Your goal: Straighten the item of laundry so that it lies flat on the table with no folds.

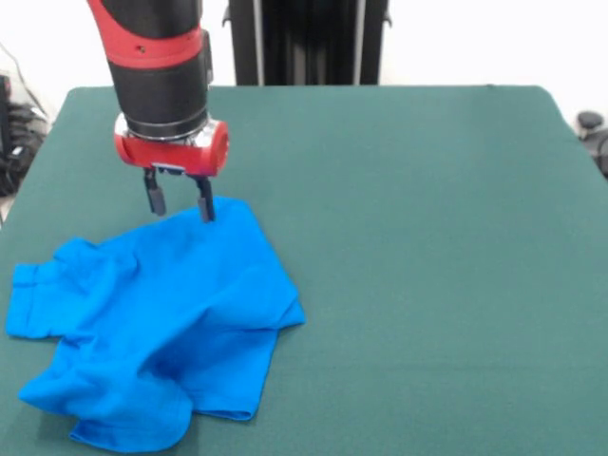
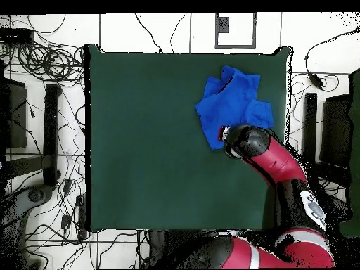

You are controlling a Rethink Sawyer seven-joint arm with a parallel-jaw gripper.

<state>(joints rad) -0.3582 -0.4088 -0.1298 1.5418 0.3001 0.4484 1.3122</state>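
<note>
The bright blue T-shirt (image 1: 152,328) lies crumpled on the dark green table (image 1: 418,237), at the left near corner in the front view, with folds and a doubled-over lower edge. In the overhead view the T-shirt (image 2: 232,105) lies near the table's (image 2: 148,140) upper right corner. My gripper (image 1: 180,201) hangs open at the shirt's far edge, its two dark fingers apart, in the front view the right fingertip at the cloth's top corner and the left one over the bare table. It holds nothing. In the overhead view the arm's wrist covers the gripper (image 2: 226,133) at the shirt's lower edge.
The robot's black pedestal (image 1: 306,43) stands behind the table's far edge. Cables and black stands (image 2: 50,126) lie on the floor around the table.
</note>
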